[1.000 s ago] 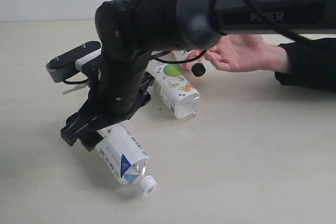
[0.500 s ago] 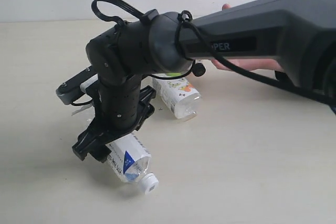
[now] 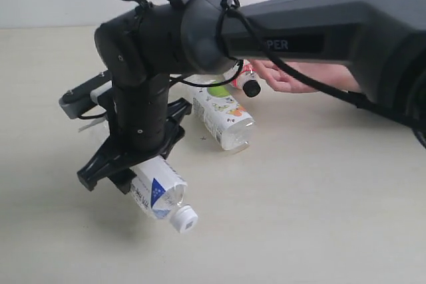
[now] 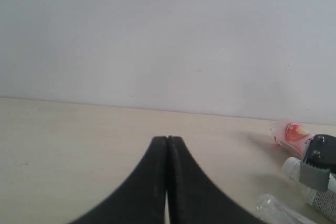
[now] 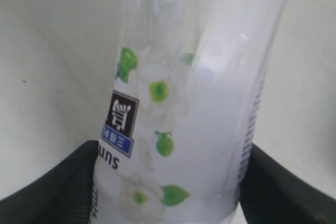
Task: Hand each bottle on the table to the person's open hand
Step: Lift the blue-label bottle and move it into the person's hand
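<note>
Outside the exterior view, the left gripper (image 4: pixel 167 139) idles with its fingers pressed together on nothing. At lower left in the exterior view, the right gripper (image 5: pixel 173 190) has reached across the middle and is clamped on the white-and-blue bottle (image 3: pixel 158 194). The bottle hangs tilted, cap toward the lower right, and appears clear of the table (image 3: pixel 319 204).

At centre, a lime-label bottle (image 3: pixel 223 114) lies on its side, with the pink-red bottle (image 3: pixel 245 82) just behind it. The person's open hand (image 3: pixel 293 79) waits at upper right, partly screened by the arm.

The hold looks to sit around the middle of the bottle's body. A quick swing toward the hand could let the smooth plastic slide out cap-first. A harder squeeze might instead buckle the thin wall. The likely path to the hand runs over the two lying bottles, so a low carry could knock or roll them. With the palm half hidden behind the arm, letting go too early would drop the bottle short.

A second ago the same bottle sat lower, its cap nearer the table. It has since risen and drifted slightly left. The arm has come lower across the frame, hiding more of the hand. The lime-label and pink-red bottles have not moved.
</note>
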